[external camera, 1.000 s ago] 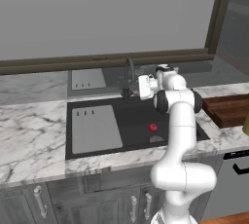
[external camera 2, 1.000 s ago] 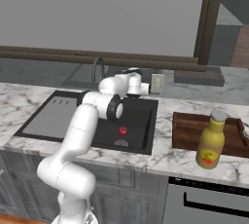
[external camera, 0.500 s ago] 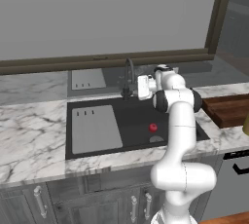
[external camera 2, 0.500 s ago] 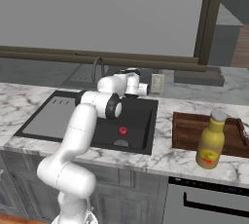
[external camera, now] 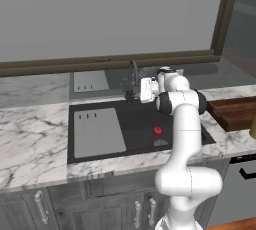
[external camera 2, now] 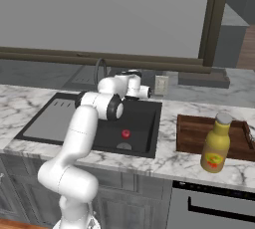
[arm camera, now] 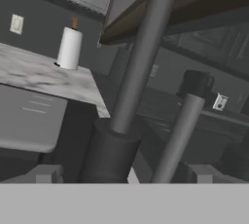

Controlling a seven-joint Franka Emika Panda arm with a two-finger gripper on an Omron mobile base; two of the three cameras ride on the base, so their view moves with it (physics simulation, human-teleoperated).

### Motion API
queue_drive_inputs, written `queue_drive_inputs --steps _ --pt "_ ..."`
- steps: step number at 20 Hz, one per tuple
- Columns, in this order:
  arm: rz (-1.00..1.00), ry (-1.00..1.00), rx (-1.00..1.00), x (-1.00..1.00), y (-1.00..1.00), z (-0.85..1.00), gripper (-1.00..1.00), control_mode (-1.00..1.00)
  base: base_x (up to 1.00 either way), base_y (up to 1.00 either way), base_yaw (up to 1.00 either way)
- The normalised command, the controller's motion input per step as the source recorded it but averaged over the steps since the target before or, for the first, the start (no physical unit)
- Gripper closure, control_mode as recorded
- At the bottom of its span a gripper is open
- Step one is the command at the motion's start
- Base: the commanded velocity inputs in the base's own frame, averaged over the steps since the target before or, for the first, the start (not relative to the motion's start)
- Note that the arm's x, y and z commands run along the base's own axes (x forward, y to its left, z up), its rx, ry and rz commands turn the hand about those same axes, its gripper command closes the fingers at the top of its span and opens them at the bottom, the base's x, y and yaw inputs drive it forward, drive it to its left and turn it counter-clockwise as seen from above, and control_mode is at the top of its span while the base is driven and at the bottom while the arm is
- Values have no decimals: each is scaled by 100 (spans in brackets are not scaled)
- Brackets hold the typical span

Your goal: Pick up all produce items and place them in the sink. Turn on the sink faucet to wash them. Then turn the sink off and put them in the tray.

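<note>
The sink (external camera: 140, 119) is holding the red fruit (external camera: 157, 131) near its drain, so loading seems finished; washing and traying remain. The tray (external camera 2: 191, 133) is waiting on the counter. At the faucet (external camera: 132, 76), the gripper (external camera: 141, 90) is spreading its jaws wide, gripping nothing

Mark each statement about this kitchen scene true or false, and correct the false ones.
1. The red fruit lies in the sink. True.
2. The gripper is shut on the fruit. False: its jaws are open and empty, up at the faucet, with the faucet's stem between its fingertips in the hand view.
3. The yellow bottle stands inside the sink. False: it stands on the counter in front of the tray, right of the sink.
4. A grey panel covers the sink's left part. True.
5. The fruit rests on the tray. False: it is in the sink, near the drain.
</note>
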Motion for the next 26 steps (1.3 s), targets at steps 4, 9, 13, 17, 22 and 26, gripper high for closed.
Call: queue_drive_inputs --steps 4,9,13,17,22,26 --pt "-4 0 0 11 3 5 -100 -100 0 0 0" --pt "-9 0 0 6 0 8 -100 -100 0 0 0" --pt "-13 0 0 5 1 12 -100 -100 0 0 0" --pt "-15 0 3 2 0 10 -100 -100 0 0 0" --pt "-16 0 3 4 3 2 -100 -100 0 0 0" --pt "-16 -1 5 0 7 0 -100 -100 0 0 0"
